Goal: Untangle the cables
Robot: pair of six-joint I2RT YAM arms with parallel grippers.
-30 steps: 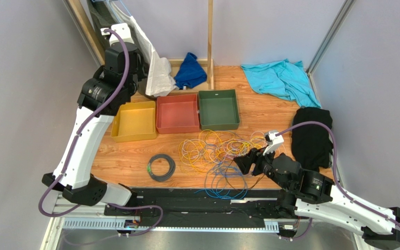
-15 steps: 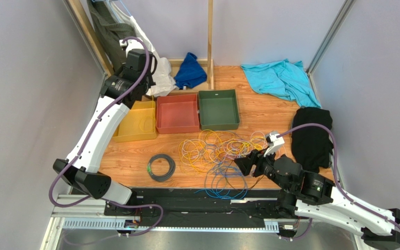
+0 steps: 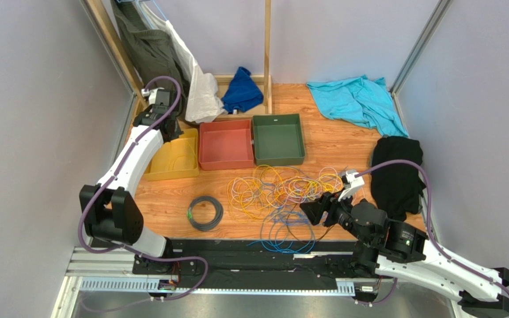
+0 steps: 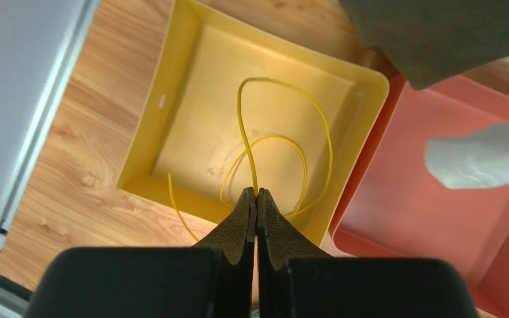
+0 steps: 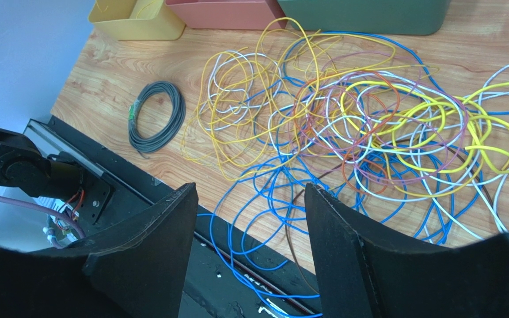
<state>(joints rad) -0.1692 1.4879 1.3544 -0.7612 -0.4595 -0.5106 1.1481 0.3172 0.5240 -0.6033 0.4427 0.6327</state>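
Observation:
The cables point(image 3: 278, 191) lie in a loose tangle of yellow, blue, white and orange loops on the wooden table; the right wrist view shows this tangle point(image 5: 343, 112) spread wide. A small black coil point(image 3: 205, 212) with a green tag lies apart on its left, and the right wrist view also takes in that coil point(image 5: 157, 116). My left gripper point(image 4: 256, 192) hangs over the yellow bin point(image 4: 171, 79), shut on a yellow cable point(image 4: 284, 93) that loops down into the bin. My right gripper point(image 5: 250, 189) stands open above the tangle's near edge, nothing between its fingers.
A red bin point(image 3: 226, 164) and a green bin point(image 3: 278, 161) stand right of the yellow bin point(image 3: 171, 174). A teal cloth point(image 3: 357, 99), a black cloth point(image 3: 396, 172), a blue cloth point(image 3: 242, 89) and hanging garments point(image 3: 147, 46) ring the back and right. Blue loops overhang the black front rail point(image 5: 224, 265).
My left arm has come down over the yellow bin, and a yellow cable now lies looped inside it. The right arm has barely moved.

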